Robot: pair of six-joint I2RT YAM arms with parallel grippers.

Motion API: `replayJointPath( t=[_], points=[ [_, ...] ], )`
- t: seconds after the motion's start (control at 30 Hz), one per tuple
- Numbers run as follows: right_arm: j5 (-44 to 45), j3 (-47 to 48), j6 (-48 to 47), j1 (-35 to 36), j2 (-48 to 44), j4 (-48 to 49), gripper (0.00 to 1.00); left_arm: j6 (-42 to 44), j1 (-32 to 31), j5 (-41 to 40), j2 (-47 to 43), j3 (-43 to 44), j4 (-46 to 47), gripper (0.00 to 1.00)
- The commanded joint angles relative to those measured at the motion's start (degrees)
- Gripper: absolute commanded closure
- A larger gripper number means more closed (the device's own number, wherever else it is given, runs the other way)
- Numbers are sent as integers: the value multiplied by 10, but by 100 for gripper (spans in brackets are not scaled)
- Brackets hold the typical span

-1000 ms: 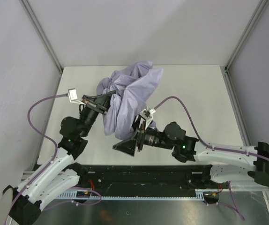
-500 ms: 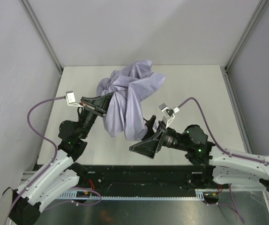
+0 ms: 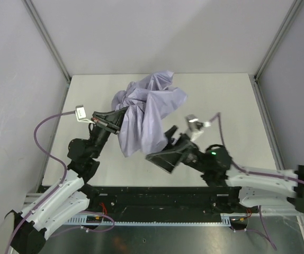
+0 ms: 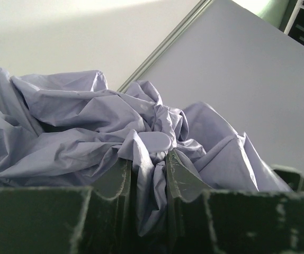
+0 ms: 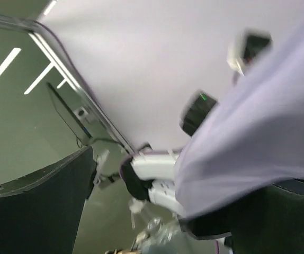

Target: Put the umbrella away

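The umbrella (image 3: 144, 114) is a crumpled bundle of pale lavender-grey canopy held up over the middle of the table; its shaft and handle are hidden. My left gripper (image 3: 119, 119) is at the bundle's left side and is shut on a fold of the canopy (image 4: 151, 185), which spans the middle of the left wrist view. My right gripper (image 3: 164, 146) is open wide at the canopy's lower right edge. In the right wrist view, blurred canopy fabric (image 5: 258, 143) drapes over my right gripper's (image 5: 157, 217) right-hand finger (image 5: 284, 217), and the gap between the jaws is bare.
The white table (image 3: 226, 106) is closed in by grey walls at the back and both sides. Lavender cables (image 3: 46, 132) loop off both wrists. A black rail (image 3: 162, 197) runs along the near edge by the arm bases.
My right arm rose and its wrist turned, the gripper opening fully by the canopy's lower right edge. The left gripper kept its hold; the bundle shifted slightly.
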Motion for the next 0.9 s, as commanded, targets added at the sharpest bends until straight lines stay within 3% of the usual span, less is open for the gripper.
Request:
replayJointPath(
  t=[0.0,0.17,0.33,0.53,0.63,0.87],
  points=[
    [132,-1,-173,28,-127,-83,1,-21,0,-12,-31,-7,66,100],
    [170,-30,-148,33,-161,-137,1,-39,1,-14,-23,4,66,100],
    [198,-18,-137,29,-204,-291,1,-44,2,-4,-16,23,66,100],
    [113,-14,-156,13,-243,-412,1,-50,6,3,-14,20,66,100],
    [92,4,-193,13,-267,-523,1,-50,8,7,-12,21,66,100],
    [227,150,-334,22,-304,-823,1,-45,26,39,-1,27,54,100]
  ],
)
